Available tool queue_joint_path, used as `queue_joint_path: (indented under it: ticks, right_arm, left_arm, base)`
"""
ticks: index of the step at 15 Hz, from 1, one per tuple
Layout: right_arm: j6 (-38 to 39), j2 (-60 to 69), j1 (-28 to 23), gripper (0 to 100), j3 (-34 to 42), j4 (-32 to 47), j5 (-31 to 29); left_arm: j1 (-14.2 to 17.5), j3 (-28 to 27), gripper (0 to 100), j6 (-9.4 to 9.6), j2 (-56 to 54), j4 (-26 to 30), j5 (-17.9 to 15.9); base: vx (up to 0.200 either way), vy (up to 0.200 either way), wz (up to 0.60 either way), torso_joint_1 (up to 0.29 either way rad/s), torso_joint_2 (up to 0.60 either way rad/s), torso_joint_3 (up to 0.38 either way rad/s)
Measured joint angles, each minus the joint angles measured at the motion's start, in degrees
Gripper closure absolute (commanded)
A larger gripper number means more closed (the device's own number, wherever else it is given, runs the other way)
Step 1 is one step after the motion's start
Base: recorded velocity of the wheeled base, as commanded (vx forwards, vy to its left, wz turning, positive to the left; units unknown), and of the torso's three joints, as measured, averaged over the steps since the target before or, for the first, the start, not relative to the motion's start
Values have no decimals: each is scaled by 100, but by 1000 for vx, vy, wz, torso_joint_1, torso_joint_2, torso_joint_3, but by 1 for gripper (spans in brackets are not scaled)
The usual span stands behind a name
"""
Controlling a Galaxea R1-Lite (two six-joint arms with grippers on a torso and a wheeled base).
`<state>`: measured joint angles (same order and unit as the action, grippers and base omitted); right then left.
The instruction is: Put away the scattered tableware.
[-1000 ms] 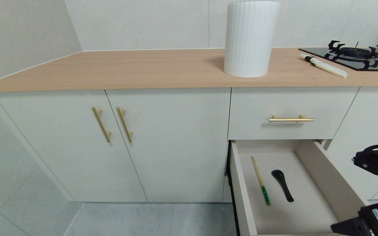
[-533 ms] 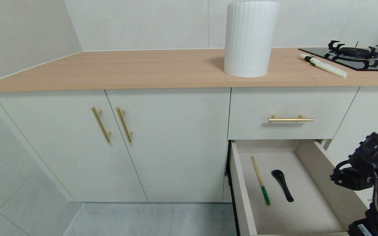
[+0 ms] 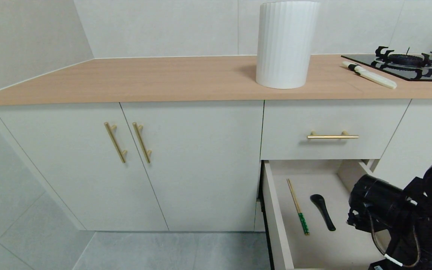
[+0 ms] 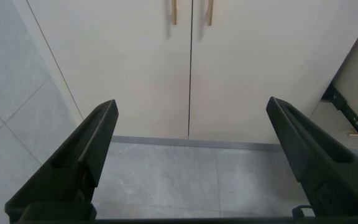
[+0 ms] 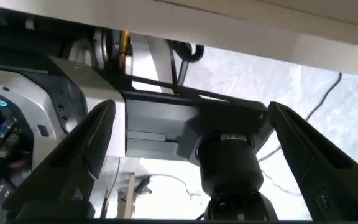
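The lower drawer point(image 3: 275, 210) stands pulled out at the bottom right of the head view. Inside it lie a pair of chopsticks with green ends point(image 3: 297, 206) and a black spoon point(image 3: 323, 212), side by side and apart. A white utensil with a black band point(image 3: 369, 75) lies on the wooden counter point(image 3: 156, 78) beside the stove point(image 3: 407, 63). My right arm point(image 3: 399, 213) hangs over the drawer's right side and hides that wall. The right gripper point(image 5: 191, 112) is open and holds nothing. The left gripper point(image 4: 191, 107) is open and empty, low in front of the cabinet doors point(image 4: 191, 62).
A tall white ribbed container point(image 3: 285, 44) stands on the counter above the drawers. The upper drawer with its gold handle point(image 3: 332, 137) is closed. Two cabinet doors with gold handles point(image 3: 128, 142) are closed to the left. Grey tiled floor point(image 4: 179, 174) lies below.
My right arm has swung in from the right edge toward the left, now covering the open drawer's right wall. The chopsticks and spoon have not moved.
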<state>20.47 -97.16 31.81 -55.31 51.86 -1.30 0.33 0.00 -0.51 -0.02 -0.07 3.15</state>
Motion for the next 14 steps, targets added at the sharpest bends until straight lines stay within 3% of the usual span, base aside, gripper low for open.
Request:
queue_joint_path:
  ticks: [6,14]
  right_arm:
    - [-27,-352,-328,0,319,-880,-85]
    - [-9,-343,-521,0,809,-2317,-661]
  left_arm:
    - [0,0,0,0,0,0,-2]
    - [0,0,0,0,0,0,0]
  base:
    - [0,0,0,0,0,0]
    - [0,0,0,0,0,0]
